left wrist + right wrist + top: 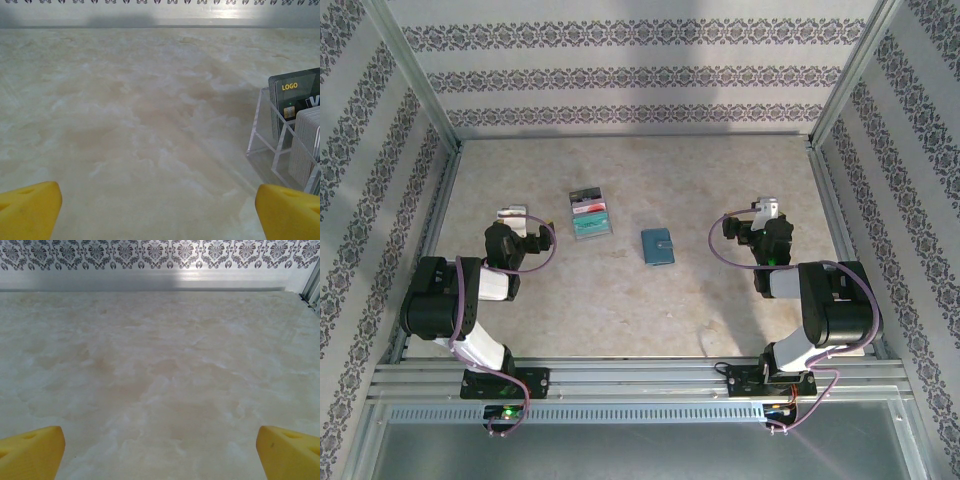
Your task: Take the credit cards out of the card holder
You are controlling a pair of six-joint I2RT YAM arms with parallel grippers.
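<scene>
Left pincer (pixel 159 210), right pincer (pixel 160 450) released wide, empty; card holder (pixel 658 248) closed, near stacked credit cards (pixel 590 213)

Small teal-blue folding card holder (pixel 658 247); red, white, teal and dark grey plastic credit cards (pixel 590 213); beige marbled counter (pixel 650 300); grey damask-striped walls (pixel 640 75); yellow-tipped left tool (pixel 160 215) and right tool (pixel 160 455)

1 card holder (pixel 658 248), 3 stacks of credit cards (pixel 590 213), 1 clr rack (pixel 259 129), 2 pincers (pixel 510 213) (pixel 766 208)
</scene>
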